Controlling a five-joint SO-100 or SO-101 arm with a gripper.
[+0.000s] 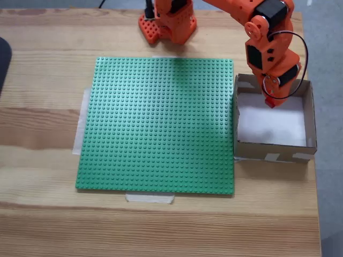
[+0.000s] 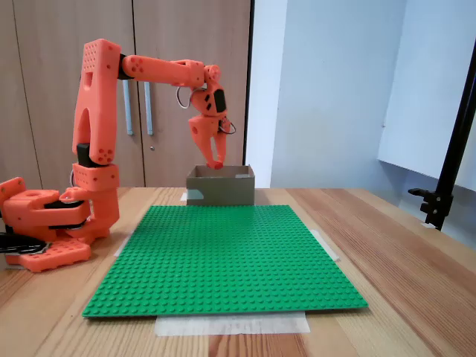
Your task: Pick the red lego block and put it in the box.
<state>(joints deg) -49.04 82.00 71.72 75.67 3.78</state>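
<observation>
The claw (image 1: pixel 270 101) hung over the box (image 1: pixel 310 115), above its far half in a fixed view from overhead, tips pointing down just above the rim line in a fixed view from the side (image 2: pixel 216 162). The red lego block (image 1: pixel 270 102) sat pinched at the claw's tips, a small red corner showing below the orange fingers, held clear of the box's white floor; from the side the block could not be made out.

Room to move: the box's walls stood close around the claw on three sides, nearest at the far wall and at the wall toward the tabletop's right edge as seen from overhead. That edge of the tabletop (image 1: pixel 43 225) ran just beyond the box. On the claw's other side lay the green baseplate (image 1: pixel 161 123), flat, taped down at its edges, its border touching or nearly touching the box's wall. Nothing lay on the baseplate's studs.

The white floor of the box held nothing that I could see beneath the claw.

The arm's base (image 1: pixel 169 24) stood at the far edge of the tabletop, beyond the baseplate, well apart from the claw.
</observation>
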